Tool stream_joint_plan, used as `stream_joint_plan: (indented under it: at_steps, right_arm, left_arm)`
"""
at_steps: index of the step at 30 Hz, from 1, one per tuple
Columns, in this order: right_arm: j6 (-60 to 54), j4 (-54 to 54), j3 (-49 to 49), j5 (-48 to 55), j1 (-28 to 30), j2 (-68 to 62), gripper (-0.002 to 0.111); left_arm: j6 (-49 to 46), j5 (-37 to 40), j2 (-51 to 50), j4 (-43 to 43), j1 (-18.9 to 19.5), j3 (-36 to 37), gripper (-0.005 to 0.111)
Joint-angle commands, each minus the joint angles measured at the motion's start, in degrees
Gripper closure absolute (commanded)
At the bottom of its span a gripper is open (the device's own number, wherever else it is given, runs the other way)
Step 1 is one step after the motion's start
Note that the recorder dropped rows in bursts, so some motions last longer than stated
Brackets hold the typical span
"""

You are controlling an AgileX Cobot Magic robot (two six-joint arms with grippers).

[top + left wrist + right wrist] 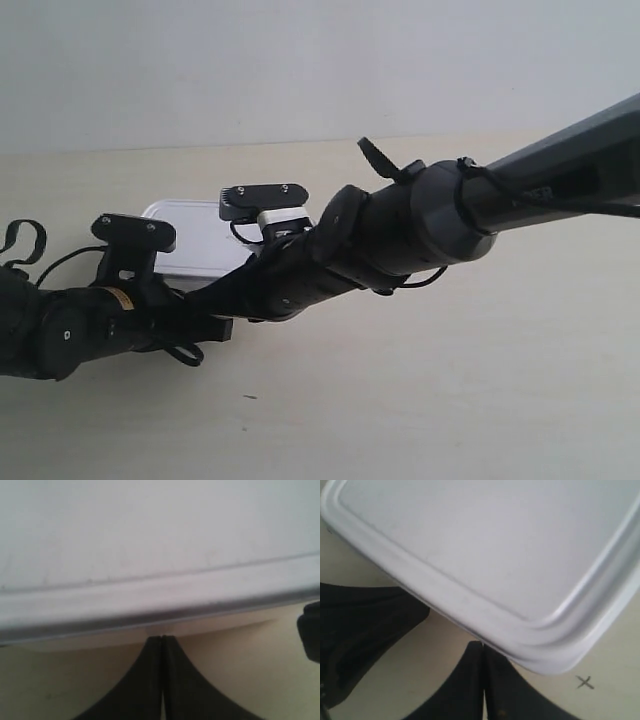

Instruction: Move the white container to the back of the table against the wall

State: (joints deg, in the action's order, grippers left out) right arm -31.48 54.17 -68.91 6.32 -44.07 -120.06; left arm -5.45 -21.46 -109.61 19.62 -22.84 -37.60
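1. Left gripper (162, 639): the jaws are clenched together with nothing between them. Their tips meet the long side of the white container (150, 555), just under its lid edge.
2. Right gripper (482, 645): the jaws are likewise pressed closed and empty. Their tips sit at the container's rim, near a rounded corner.
3. Probable purpose: closed fingers make a stiff, blunt pusher. Two contact points on one side should keep the box from turning as it slides.
4. Location: in the exterior view the container lies flat on the table (450, 400), beyond both wrists. A bare strip of table separates it from the wall (300, 60), so the task is not yet complete.
5. Appearance: the container is shallow, white and rectangular, with rounded corners. Its flat lid has a raised rim and appears fully seated.
6. A small cross mark (585, 682) lies on the table just beside the corner.
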Motion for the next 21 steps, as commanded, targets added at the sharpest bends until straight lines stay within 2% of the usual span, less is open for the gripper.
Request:
stream_joint_plan:
  at_steps: [1, 14, 21]
  right_arm:
    - [-0.25, -0.55, -1.63, -0.03, 2.05, -0.90, 0.108]
    - [-0.38, -1.64, -9.70, 3.46, 3.90, -5.61, 0.108]
    - [-0.25, -1.64, -12.73, 3.62, 5.16, -6.96, 0.108]
  left_arm:
    - [-0.98, -0.88, -0.33, 0.03, 1.05, -0.79, 0.107]
    - [-5.81, 2.93, -0.57, 0.03, 4.81, -5.37, 0.107]
    - [-7.45, 3.17, -4.85, -0.18, 6.44, -8.27, 0.107]
